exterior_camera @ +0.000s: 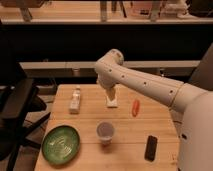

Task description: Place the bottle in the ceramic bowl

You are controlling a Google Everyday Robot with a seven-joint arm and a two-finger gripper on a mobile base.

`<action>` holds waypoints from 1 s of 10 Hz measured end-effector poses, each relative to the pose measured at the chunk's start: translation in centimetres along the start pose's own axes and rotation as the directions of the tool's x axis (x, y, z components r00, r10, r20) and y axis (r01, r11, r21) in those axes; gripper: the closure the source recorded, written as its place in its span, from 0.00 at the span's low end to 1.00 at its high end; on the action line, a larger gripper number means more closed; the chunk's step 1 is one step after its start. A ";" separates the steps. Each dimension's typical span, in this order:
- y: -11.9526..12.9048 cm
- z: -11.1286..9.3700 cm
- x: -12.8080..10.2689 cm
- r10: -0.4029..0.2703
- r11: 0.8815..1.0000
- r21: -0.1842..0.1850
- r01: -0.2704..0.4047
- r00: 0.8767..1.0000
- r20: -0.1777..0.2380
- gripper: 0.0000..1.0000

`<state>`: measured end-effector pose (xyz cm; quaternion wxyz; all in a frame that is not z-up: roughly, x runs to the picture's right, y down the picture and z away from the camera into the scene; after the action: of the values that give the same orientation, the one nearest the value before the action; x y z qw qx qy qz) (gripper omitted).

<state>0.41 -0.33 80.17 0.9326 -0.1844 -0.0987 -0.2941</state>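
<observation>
The bottle, small and pale with a whitish cap, lies on the wooden table near its far left. The ceramic bowl, wide, green and glazed with lighter swirls, sits at the table's front left corner. My gripper hangs from the white arm over the far middle of the table, right above a flat white packet. It is well to the right of the bottle and far from the bowl.
A white cup stands mid-table. An orange carrot-like item lies to the packet's right. A black rectangular object lies front right. A black chair stands left of the table. A dark counter runs behind.
</observation>
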 end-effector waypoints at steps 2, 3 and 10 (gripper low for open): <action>-0.6 0.4 -0.2 -0.016 1.000 -0.002 0.016 1.000 0.003 0.20; -1.1 0.6 -0.5 -0.029 1.000 0.000 0.029 1.000 0.006 0.20; -3.0 1.6 -1.5 -0.084 0.996 -0.008 0.084 0.996 0.009 0.20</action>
<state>-2.63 -1.18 82.05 0.9182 -0.1854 -0.1092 -0.3325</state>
